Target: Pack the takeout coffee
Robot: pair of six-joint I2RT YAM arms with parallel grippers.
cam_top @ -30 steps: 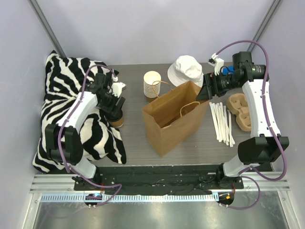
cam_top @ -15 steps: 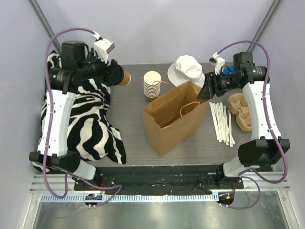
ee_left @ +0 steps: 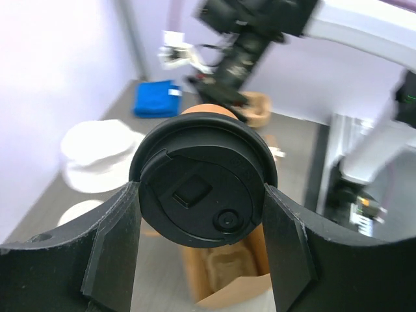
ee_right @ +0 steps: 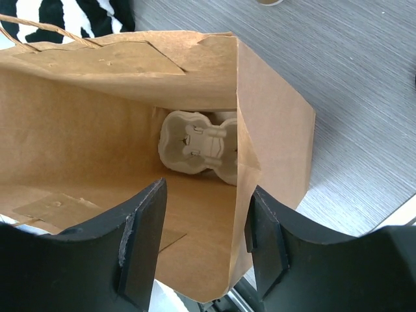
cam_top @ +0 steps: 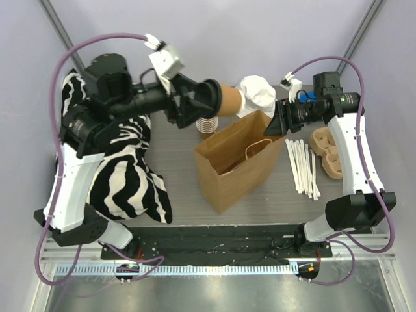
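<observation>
Coffee cup (cam_top: 229, 99) swings over from the zebra cloth (cam_top: 123, 175), clamped sideways in the left gripper (cam_top: 208, 97), now hovering above the paper bag (cam_top: 234, 166) back rim, where the right gripper (cam_top: 276, 123) waits, jaws apart, so drop-in looks close.

The left arm (cam_top: 68, 188) rises high from its base, elbow up, with the forearm stretched level to the right. Its wrist is rolled so the left gripper (cam_top: 211, 99) points sideways, fingers (ee_left: 110, 240) pressed flat against both sides of the cup (cam_top: 229, 99). The right arm (cam_top: 354, 149) stands upright and bends left at the top, wrist tipped downward. The right gripper (cam_top: 274, 123) has its fingers (ee_right: 143, 240) spread wide with a clear gap; whether either pad touches anything is unclear from the wrist view
</observation>
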